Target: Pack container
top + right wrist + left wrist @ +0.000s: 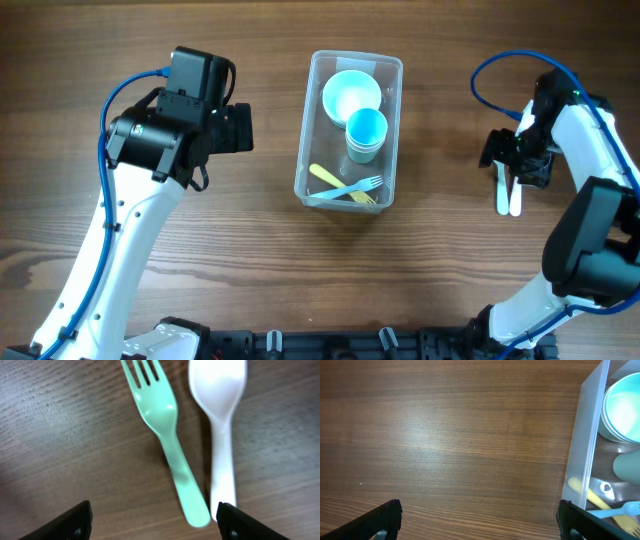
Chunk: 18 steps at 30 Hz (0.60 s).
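Note:
The clear plastic container [349,130] stands at the table's middle. It holds a pale blue bowl [351,96], a blue cup [366,133], a yellow utensil [335,183] and a blue fork [355,187]. Its wall also shows in the left wrist view [587,445]. My left gripper [477,520] is open and empty over bare wood left of the container. My right gripper [155,520] is open just above a mint green fork [167,435] and a white spoon [220,425] lying side by side at the right [508,188].
A wooden table [250,260] carries everything. My left arm [150,200] reaches in from the lower left, my right arm [590,200] from the lower right with a blue cable.

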Motion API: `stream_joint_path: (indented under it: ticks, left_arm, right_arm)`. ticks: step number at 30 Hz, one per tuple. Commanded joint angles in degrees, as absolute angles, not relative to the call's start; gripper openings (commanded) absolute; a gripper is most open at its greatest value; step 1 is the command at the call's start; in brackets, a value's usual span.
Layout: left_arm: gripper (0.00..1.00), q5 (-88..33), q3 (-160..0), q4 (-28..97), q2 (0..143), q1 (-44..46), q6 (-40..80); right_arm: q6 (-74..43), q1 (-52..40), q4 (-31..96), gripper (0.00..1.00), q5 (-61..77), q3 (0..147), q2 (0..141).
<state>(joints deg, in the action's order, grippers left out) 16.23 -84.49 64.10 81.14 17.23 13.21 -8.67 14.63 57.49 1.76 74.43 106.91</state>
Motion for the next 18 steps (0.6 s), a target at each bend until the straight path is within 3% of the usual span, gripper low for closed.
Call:
stream_joint_path:
  ticks: [1, 9, 13, 15, 18]
  left_arm:
    - [1.00, 16.12, -84.44, 64.12, 81.49, 16.86, 14.39]
    - [1.00, 16.12, -84.44, 64.12, 81.49, 16.86, 14.39]
    - [1.00, 16.12, -84.44, 64.12, 81.49, 16.86, 14.39]
    - [1.00, 16.12, -84.44, 64.12, 81.49, 16.86, 14.39]
    - [1.00, 16.12, -84.44, 64.12, 81.49, 16.86, 14.39]
  right_arm:
    - [-7.70, 13.56, 55.79, 0.81, 2.76, 74.48, 107.87]
    - [-9.15, 13.56, 52.99, 0.73, 2.42, 74.48, 114.04]
    - [-9.41, 13.56, 52.90, 0.61, 2.42, 74.48, 115.94]
    - [-9.37, 13.56, 52.99, 0.47, 2.42, 74.50, 115.92]
    - [-9.34, 13.52, 53.82, 0.37, 2.42, 74.67, 115.55]
